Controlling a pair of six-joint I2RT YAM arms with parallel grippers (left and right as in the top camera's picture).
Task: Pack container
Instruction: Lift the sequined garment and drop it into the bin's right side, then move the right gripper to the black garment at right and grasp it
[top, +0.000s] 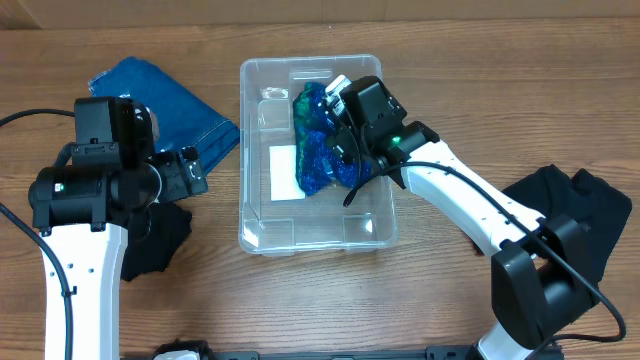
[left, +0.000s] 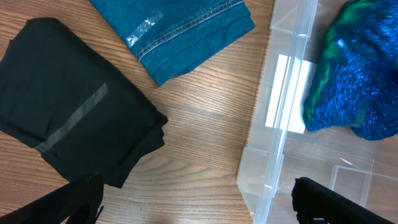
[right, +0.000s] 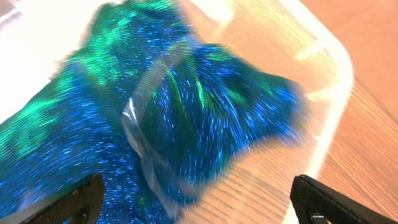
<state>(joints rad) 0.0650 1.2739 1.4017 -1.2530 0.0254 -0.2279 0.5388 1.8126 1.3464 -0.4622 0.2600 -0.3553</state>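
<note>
The clear container (top: 252, 215) stands at the table's middle, a white label (top: 283, 172) on its base. A shiny blue-green cloth (top: 318, 140) lies inside it, also in the right wrist view (right: 155, 106) and the left wrist view (left: 357, 74). My right gripper (right: 198, 202) is open just above the cloth, inside the container (right: 336, 68). My left gripper (left: 199, 202) is open over bare wood, left of the container's wall (left: 273, 124).
Folded blue jeans (top: 165, 100) lie at the back left, also in the left wrist view (left: 180, 31). A black cloth (top: 160, 240) lies under the left arm, also in the left wrist view (left: 74, 106). Another black cloth (top: 570, 210) lies at the right.
</note>
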